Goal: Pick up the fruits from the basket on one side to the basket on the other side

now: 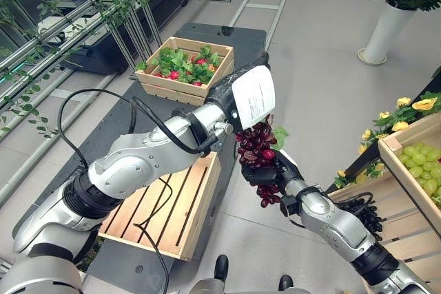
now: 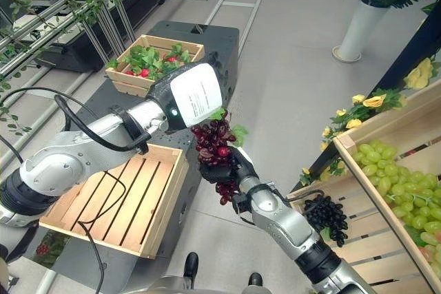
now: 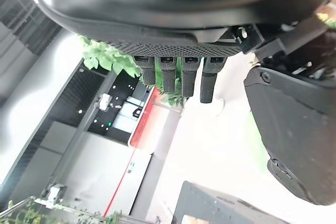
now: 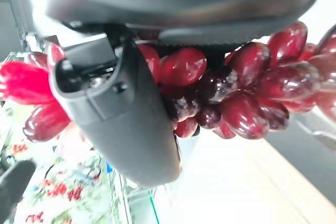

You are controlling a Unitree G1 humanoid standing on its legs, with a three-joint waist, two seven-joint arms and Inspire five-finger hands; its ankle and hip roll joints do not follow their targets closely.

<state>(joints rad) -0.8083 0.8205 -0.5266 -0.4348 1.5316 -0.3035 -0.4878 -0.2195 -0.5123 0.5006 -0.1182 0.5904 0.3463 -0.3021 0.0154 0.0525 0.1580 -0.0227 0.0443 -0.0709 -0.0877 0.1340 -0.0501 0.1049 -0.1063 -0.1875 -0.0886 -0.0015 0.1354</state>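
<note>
— Where are the grapes (image 1: 256, 148)?

— In your right robot hand (image 1: 265, 172), fingers curled round the red bunch, in the air between the baskets. Your left robot hand (image 3: 178, 74) hangs above it, fingers straight, gripping nothing.

— How do I finish?

— Carry it over the crate with the black grapes, clear its near rim, lower, then let go.

So the dark surface (image 1: 238, 36) has two wooden crates on it: an empty slatted crate (image 1: 165, 208) up front, and a leafy crate (image 1: 185, 67) at the back.
</note>
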